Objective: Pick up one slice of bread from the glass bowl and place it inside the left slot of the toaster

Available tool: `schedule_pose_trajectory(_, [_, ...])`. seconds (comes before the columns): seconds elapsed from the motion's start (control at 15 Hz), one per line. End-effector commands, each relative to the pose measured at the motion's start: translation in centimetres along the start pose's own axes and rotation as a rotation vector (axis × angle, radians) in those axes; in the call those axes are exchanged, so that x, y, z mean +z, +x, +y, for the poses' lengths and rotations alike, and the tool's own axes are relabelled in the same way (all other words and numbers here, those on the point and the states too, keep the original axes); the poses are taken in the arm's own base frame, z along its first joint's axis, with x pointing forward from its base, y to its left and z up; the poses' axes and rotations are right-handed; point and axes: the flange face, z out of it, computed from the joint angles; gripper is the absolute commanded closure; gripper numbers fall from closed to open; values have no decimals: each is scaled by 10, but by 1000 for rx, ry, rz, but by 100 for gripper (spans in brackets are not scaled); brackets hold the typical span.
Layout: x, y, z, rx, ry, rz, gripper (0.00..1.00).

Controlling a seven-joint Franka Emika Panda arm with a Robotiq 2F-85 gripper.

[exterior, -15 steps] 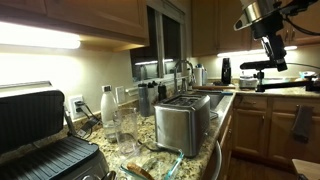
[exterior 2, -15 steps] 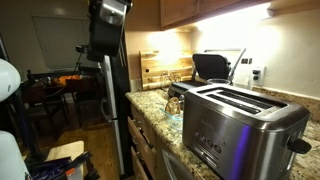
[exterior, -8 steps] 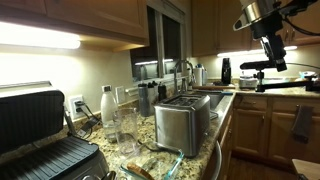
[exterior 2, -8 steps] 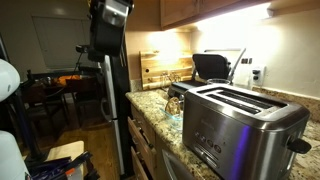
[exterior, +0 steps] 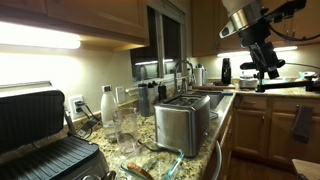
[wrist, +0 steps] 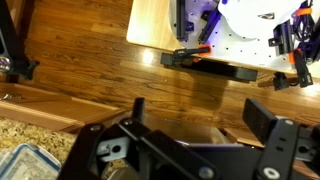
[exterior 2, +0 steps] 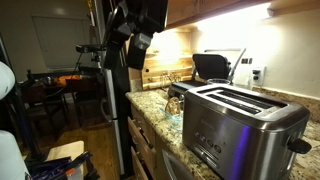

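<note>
- Since a second ago the arm (exterior 2: 138, 28) has swung toward the toaster (exterior: 183, 122) and tilted its wrist over. It remains high above and well to the side of the toaster.
- The gripper (wrist: 196, 110) is spread wide with nothing between its jaws. The wrist view looks down past it at wooden floor and the counter (wrist: 14, 134) edge.
- The glass bowl (exterior: 166, 158) sits on the counter just beside the toaster, on its camera-near side in an exterior view. The slice of bread is visible in it, and both toaster slots look empty.
- The step in hand is likely the approach to the bowl, with the pickup not yet begun.
- To do it well, bring the wrist over the bowl, well clear of the toaster top. Then turn the jaws down to straddle the slice's thin edges, and descend gently to spare the glass rim.
</note>
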Motion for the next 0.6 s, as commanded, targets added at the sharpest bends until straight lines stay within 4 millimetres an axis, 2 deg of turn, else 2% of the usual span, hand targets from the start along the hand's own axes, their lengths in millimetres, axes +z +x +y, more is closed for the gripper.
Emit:
schedule_pose_trajectory(0.0, [3, 24, -15, -46, 4, -2, 0])
schedule_pose_trajectory(0.33, [16, 56, -30, -82, 4, -36, 0])
schedule_pose_trajectory(0.53, [18, 72, -42, -107, -10, -33, 0])
